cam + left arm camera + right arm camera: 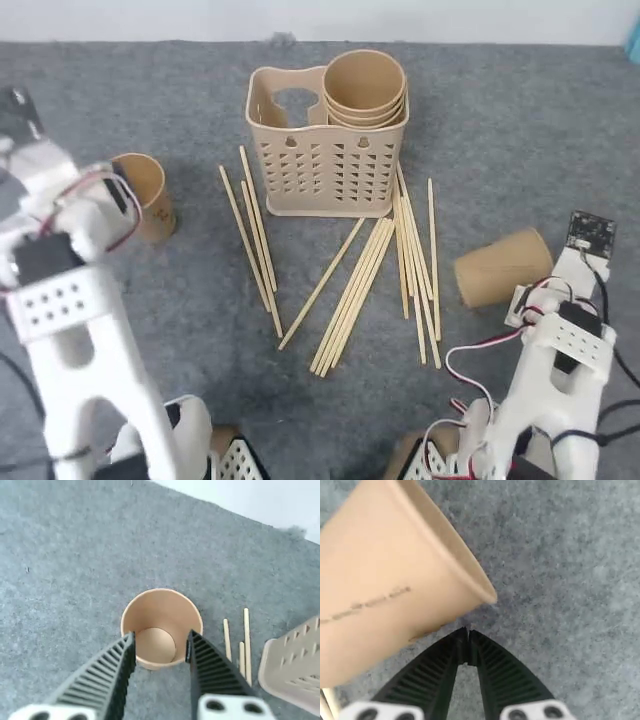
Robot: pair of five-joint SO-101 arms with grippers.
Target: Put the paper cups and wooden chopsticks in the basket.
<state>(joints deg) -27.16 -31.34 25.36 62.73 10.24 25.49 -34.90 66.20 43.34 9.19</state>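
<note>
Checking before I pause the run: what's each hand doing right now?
Left hand: open, at the upright cup, holding nothing.
Right hand: closed, empty, beside the tipped cup.

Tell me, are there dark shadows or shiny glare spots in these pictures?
High view: soft, even light, only a faint shadow beside the basket, no glare. Left wrist view: the standing cup is a bit darker inside. Right wrist view: a dim shadow lies under the tipped cup, by the right end effector.
</note>
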